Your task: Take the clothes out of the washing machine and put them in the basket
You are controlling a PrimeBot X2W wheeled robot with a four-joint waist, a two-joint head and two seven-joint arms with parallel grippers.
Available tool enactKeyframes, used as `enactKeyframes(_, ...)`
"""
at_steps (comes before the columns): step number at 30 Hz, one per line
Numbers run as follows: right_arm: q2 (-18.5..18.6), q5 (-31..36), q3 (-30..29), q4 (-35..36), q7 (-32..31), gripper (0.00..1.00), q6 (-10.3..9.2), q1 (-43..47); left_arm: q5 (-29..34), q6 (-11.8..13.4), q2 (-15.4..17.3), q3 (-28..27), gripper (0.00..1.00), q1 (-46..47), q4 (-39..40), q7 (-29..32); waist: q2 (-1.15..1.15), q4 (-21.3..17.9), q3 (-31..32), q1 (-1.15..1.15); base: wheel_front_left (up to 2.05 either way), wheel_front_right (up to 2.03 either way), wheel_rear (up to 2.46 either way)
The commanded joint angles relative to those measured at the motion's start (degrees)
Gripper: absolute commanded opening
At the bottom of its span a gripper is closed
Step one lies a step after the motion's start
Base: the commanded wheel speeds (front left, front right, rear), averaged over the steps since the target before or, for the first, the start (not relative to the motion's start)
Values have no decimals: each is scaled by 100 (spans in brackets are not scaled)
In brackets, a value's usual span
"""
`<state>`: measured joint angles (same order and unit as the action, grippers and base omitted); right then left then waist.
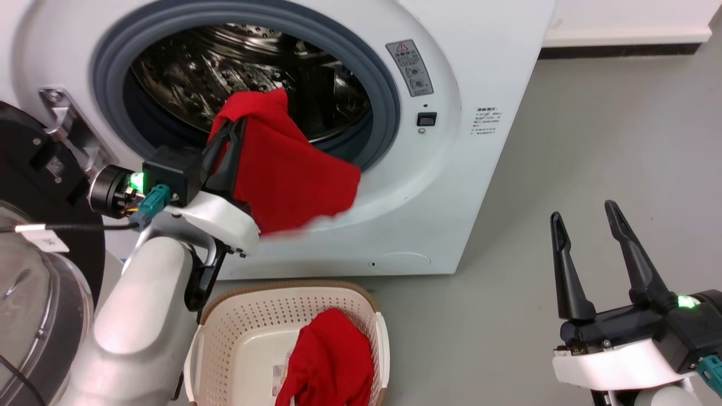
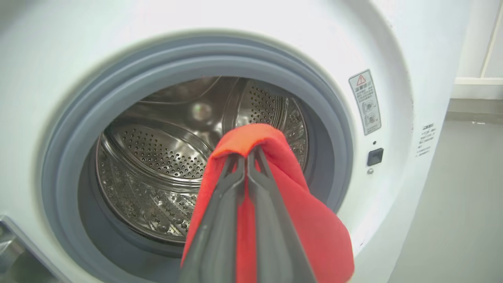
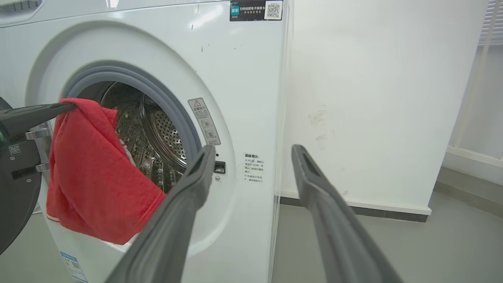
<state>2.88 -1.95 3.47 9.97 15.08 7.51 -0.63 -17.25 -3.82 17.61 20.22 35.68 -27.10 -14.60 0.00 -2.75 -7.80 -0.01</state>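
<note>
White-bodied, the washing machine (image 1: 496,84) is standing open. Its steel drum (image 1: 225,73) is showing no more red where it can be seen, though the hanging cloth is hiding part of it. The basket (image 1: 242,338) is sitting on the floor (image 1: 592,141) just in front of the machine, already holding one red garment (image 1: 333,361). A second red garment (image 1: 293,175) is hanging in front of the porthole (image 1: 389,113), draped over the left gripper (image 1: 232,127), whose fingers are pinching it tight. The right gripper (image 1: 584,213) is waiting well apart, spread wide and carrying nothing. The job is looking mostly done: this piece is needing only to be lowered into the basket.
</note>
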Motion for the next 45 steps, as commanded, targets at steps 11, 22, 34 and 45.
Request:
enactKeyframes(11, -2, -47, -30, -57, 13, 100, -4, 352, 34, 356, 345, -4, 0, -871, 2059, 533, 0, 153, 450, 1, 0, 0, 0)
enactKeyframes(22, -1, -74, -43, -16, 13, 100, -4, 286, -10, 627, 510, 39, 0, -1530, 3244, 924, 0, 214, 337, 1, 0, 0, 0)
enactKeyframes(34, -2, -18, -111, 58, 13, 100, -4, -82, -270, 582, 325, 336, 0, -2292, 2789, 777, 0, 282, -336, 1, 0, 0, 0)
enactKeyframes(45, -1, 21, -112, 172, 13, 100, -4, -652, -342, 236, 41, 652, 0, -2030, 876, 385, 0, 65, -1344, 1, 0, 0, 0)
